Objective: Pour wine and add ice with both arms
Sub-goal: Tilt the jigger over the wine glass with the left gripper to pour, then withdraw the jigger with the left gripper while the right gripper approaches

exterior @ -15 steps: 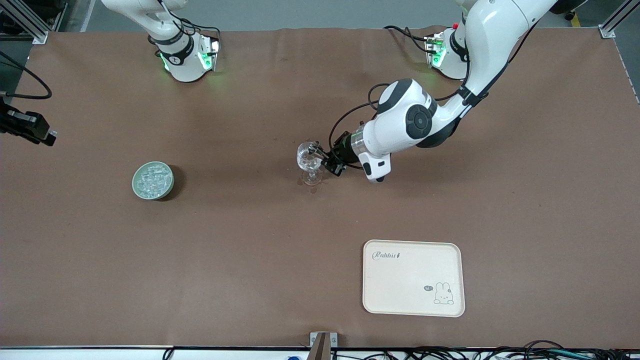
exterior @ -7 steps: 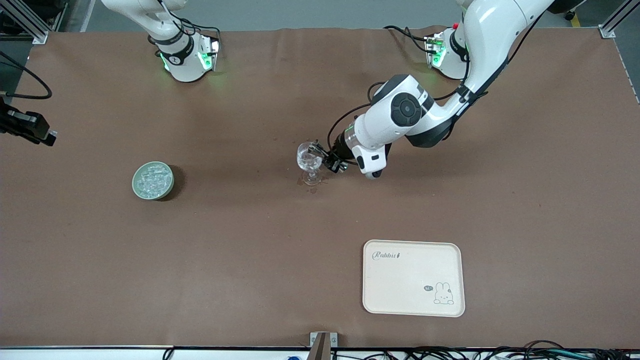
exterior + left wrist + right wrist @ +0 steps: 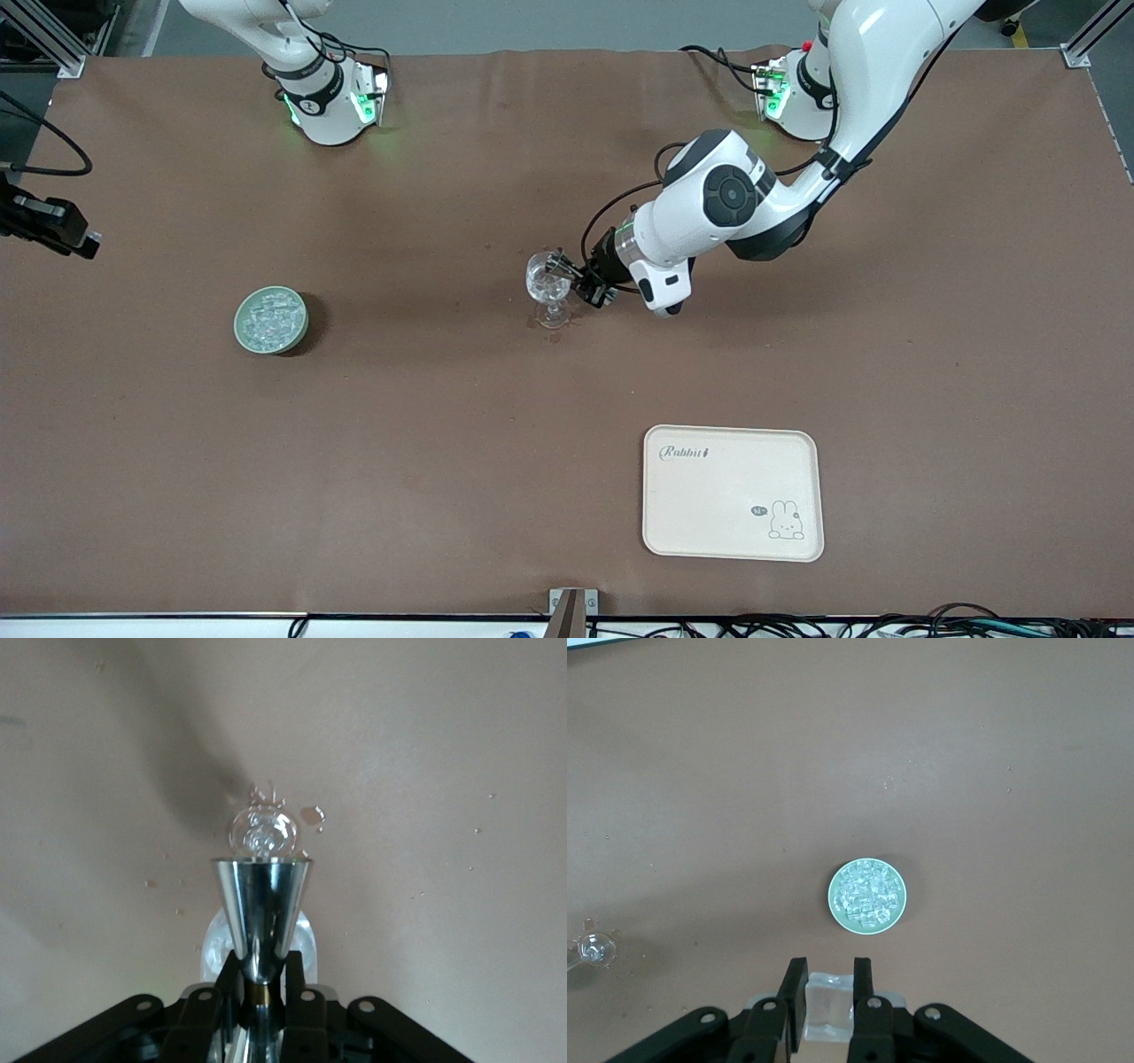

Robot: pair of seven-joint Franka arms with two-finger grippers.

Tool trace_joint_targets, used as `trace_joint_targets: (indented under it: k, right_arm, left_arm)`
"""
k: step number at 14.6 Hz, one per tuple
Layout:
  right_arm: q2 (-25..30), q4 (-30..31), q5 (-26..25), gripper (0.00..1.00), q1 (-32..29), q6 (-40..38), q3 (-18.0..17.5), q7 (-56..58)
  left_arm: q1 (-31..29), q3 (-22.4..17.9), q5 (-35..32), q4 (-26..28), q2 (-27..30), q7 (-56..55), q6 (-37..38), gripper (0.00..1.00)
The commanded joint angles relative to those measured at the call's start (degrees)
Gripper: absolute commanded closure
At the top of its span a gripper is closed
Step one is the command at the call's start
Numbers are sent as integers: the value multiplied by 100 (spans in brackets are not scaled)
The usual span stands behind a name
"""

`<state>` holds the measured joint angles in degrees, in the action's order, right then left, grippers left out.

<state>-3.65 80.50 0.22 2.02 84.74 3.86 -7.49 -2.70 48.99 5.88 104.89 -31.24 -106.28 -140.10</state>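
Steel jigger (image 3: pixel 261 912), clamped in the left gripper (image 3: pixel 260 988), partly hides the glass (image 3: pixel 262 831); right gripper (image 3: pixel 827 1005) pinches an ice cube (image 3: pixel 827 1005).

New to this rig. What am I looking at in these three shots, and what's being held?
Two white robot arms work at a brown table. The wide shot comes from a high camera facing them; the other two come from cameras on each wrist. On the table are a stemmed glass, a green bowl of ice cubes and a cream tray. The left hand holds a metal measuring cup over the glass. The right hand, above the bowl, grips one ice cube.
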Motion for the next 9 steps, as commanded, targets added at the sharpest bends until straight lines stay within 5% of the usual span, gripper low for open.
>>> trace_joint_targets:
  k: [1, 6, 9]
  right_arm:
    - [22, 27, 110, 100, -44, 25, -35, -33]
    - [22, 19, 110, 100, 17, -2, -44, -103]
    - [22, 19, 101, 100, 105, -19, -79, -331]
  left_arm:
    - [-143, 23, 631, 32, 197, 264, 133, 100]
    - [-152, -293, 1773, 67, 460, 1133, 482, 100]
    - [-29, -933, 2924, 76, 951, 1960, 1036, 100]
